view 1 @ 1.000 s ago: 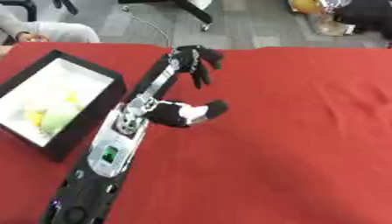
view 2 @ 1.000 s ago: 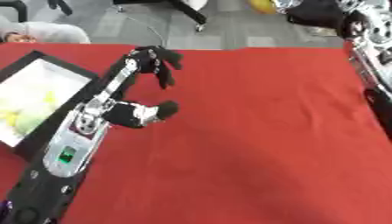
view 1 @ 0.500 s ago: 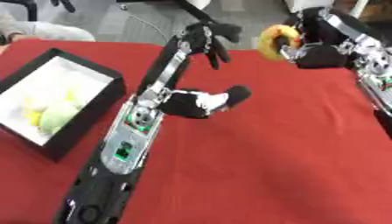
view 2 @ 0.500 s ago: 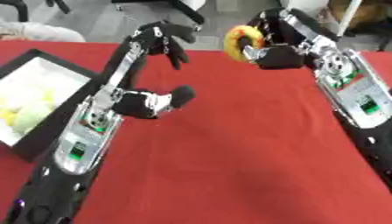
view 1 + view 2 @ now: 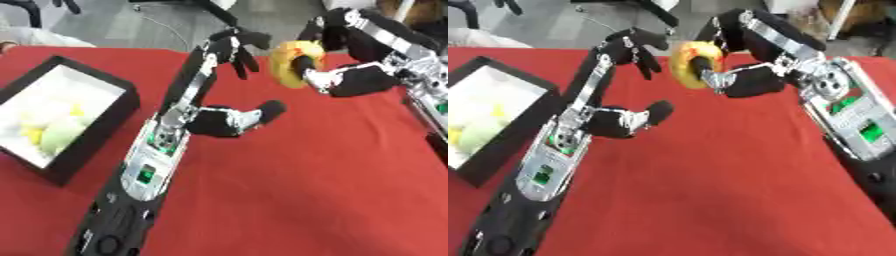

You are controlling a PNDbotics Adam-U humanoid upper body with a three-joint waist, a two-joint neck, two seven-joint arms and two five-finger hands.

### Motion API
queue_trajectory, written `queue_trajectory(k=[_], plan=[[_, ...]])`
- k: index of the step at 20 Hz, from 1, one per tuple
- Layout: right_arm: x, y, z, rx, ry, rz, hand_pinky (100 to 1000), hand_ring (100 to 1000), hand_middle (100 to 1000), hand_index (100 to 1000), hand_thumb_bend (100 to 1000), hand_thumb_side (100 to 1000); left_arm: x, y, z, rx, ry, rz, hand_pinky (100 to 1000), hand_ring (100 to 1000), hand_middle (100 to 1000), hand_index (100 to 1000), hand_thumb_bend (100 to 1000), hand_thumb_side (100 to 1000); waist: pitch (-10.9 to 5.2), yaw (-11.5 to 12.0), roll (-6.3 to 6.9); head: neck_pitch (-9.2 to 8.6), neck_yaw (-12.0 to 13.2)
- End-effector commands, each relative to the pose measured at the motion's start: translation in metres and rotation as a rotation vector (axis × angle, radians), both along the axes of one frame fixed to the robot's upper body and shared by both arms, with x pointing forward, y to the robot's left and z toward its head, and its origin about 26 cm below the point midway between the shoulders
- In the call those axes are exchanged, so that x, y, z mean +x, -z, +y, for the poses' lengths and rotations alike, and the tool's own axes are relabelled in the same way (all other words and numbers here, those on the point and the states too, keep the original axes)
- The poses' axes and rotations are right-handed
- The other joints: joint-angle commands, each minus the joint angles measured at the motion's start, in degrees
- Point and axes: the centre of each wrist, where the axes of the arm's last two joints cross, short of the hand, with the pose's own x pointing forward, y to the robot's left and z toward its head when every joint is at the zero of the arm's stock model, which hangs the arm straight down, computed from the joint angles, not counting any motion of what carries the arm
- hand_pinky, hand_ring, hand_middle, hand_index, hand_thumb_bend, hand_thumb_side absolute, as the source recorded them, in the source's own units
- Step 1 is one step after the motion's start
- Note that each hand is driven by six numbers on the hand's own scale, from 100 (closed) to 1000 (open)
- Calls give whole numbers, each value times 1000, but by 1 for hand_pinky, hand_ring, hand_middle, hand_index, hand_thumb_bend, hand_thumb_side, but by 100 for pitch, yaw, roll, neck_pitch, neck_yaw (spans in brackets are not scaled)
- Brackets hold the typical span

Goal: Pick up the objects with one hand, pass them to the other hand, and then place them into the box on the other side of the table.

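Both hands had closed toward each other since half a second earlier, meeting above the far side of the red table (image 5: pixel 332 190).
Fingers of the right hand (image 5: pixel 741 80) curled round a yellow ring-shaped object (image 5: pixel 693 64), held in the air just beside the left hand (image 5: pixel 229 47), whose fingers hung spread and relaxed, gripping nothing. A release before those fingers closed would likely drop the object onto the table. At the left edge, the black box (image 5: pixel 122 102) held pale yellow and green items (image 5: pixel 48 135).
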Motion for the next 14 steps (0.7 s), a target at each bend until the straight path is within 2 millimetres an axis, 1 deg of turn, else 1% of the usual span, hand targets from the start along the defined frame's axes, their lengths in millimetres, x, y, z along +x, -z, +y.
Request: queue_trajectory(k=[1,5,11,14], plan=[[-4,-13,-1,-6,-61,-48,478,557,297,176,100,100,-3,-8,-7,-2,22,-38,446,523,653,799,546,579,19,-2,-103,2,-21],[-4,-12,0,-1,-103,-40,479,558,297,176,100,100,-4,-9,-7,-8,31,-50,443,514,631,779,518,558,22,8,-122,19,-45],[-4,-10,-1,-5,-113,-18,476,558,298,176,100,100,-6,-14,-8,-40,44,-71,443,505,612,759,483,536,28,20,-146,33,-75],[-4,-10,0,-4,-122,-12,476,558,298,177,100,100,-7,-16,-7,-45,45,-82,441,499,599,745,441,513,26,32,-157,36,-76]])
